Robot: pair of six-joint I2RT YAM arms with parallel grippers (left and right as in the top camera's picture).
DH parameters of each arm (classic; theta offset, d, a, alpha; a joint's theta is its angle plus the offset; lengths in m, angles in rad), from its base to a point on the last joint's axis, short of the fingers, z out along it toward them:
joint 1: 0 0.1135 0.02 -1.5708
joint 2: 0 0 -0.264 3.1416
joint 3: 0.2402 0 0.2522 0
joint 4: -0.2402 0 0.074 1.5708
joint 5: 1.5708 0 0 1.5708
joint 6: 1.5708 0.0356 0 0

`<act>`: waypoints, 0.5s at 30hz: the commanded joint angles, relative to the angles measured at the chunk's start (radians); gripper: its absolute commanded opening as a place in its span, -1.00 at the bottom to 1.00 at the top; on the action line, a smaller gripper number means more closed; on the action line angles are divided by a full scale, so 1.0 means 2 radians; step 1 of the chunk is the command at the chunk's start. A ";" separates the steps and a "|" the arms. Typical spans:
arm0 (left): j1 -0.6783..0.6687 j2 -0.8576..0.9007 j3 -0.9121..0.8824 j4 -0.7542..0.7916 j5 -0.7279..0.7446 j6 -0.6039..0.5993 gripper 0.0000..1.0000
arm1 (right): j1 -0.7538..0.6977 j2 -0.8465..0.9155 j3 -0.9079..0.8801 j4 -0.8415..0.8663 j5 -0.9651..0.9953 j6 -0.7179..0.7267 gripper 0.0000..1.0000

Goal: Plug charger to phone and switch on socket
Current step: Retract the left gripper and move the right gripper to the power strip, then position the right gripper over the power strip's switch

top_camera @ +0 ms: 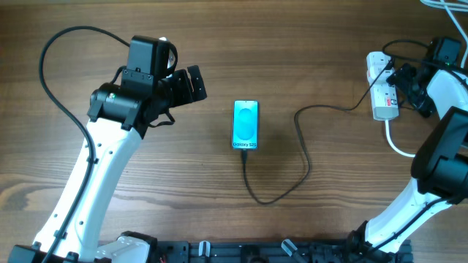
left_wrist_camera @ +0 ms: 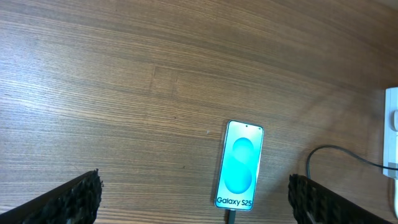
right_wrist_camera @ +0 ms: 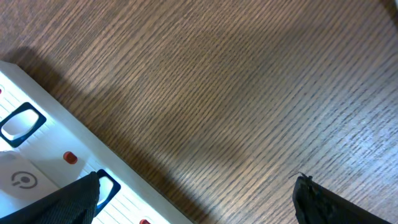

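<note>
The phone (top_camera: pixel 246 125) lies flat mid-table with a cyan screen and "Galaxy S25" text at its near short edge; it also shows in the left wrist view (left_wrist_camera: pixel 239 165). The thin black charger cable (top_camera: pixel 303 150) runs from the phone's near edge, loops, and leads to the white socket strip (top_camera: pixel 382 91) at the far right. Its plug tip (left_wrist_camera: pixel 229 216) sits at the phone's port. My left gripper (top_camera: pixel 191 84) is open, empty, left of the phone. My right gripper (top_camera: pixel 409 84) is open over the socket (right_wrist_camera: pixel 37 162), one finger above a blue-framed switch (right_wrist_camera: pixel 106 186).
A thick white cable (top_camera: pixel 395 142) trails from the socket strip toward the near right. Small red marks (right_wrist_camera: pixel 70 158) sit on the strip. Black fixtures (top_camera: pixel 241 252) line the table's near edge. Bare wood surrounds the phone.
</note>
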 commanded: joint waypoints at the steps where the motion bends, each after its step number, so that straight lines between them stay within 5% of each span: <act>1: 0.001 -0.003 0.001 0.000 -0.009 -0.008 1.00 | -0.003 0.011 -0.005 0.001 -0.017 -0.008 0.99; 15: 0.001 -0.003 0.001 0.000 -0.009 -0.008 1.00 | -0.005 0.011 -0.006 0.005 -0.003 -0.008 1.00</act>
